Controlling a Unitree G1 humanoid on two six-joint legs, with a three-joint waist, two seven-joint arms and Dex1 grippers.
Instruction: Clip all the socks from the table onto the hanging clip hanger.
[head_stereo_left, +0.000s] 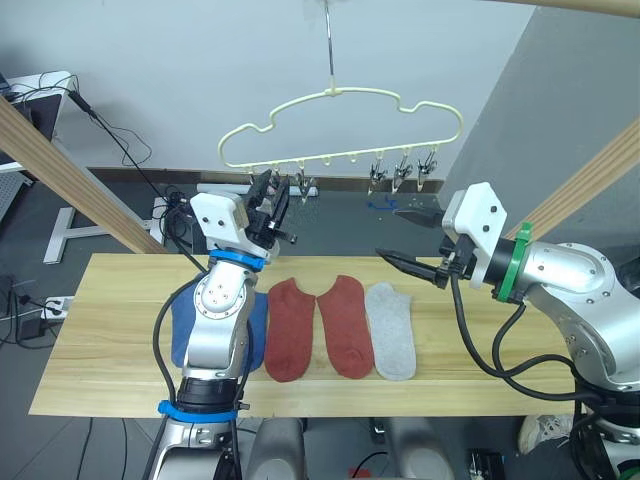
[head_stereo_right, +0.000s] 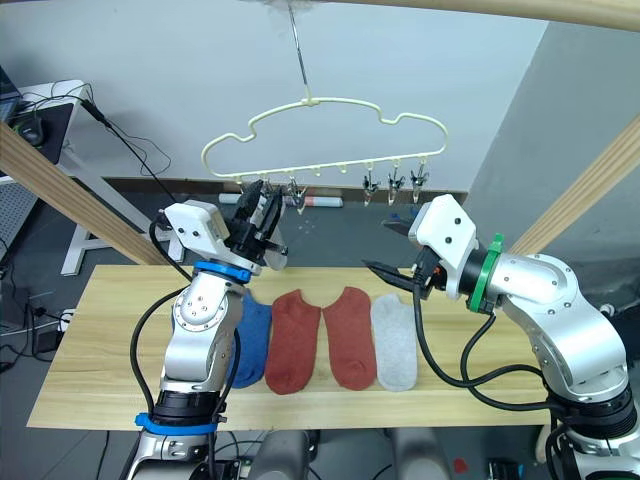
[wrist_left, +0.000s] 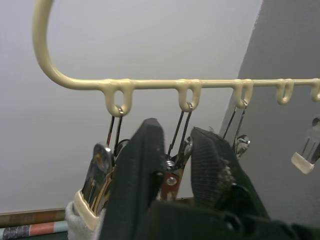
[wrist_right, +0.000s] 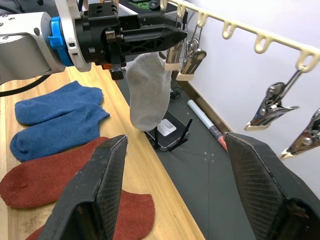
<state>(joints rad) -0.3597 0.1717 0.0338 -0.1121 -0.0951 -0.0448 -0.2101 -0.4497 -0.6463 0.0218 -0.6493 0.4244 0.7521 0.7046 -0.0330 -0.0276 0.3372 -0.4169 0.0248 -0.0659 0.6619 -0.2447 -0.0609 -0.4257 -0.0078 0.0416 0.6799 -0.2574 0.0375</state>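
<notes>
Currently left gripper (wrist_right: 167, 37) is pinching a clip (wrist_left: 172, 172) at the clip hanger's (head_stereo_left: 340, 95) left end, beside the hung grey sock (wrist_right: 147, 90). Right gripper (head_stereo_left: 410, 237) is wide open, empty, above the table's far edge, beyond the tabled grey sock (head_stereo_left: 392, 328) lying lengthwise away from the robot; right arm is nearer.

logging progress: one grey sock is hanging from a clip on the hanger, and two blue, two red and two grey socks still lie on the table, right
Not quite. Only one grey sock lies on the table, beside the two red socks and two blue socks; the head views show it. The other grey sock does hang from a clip on the hanger, in the right wrist view.
</notes>
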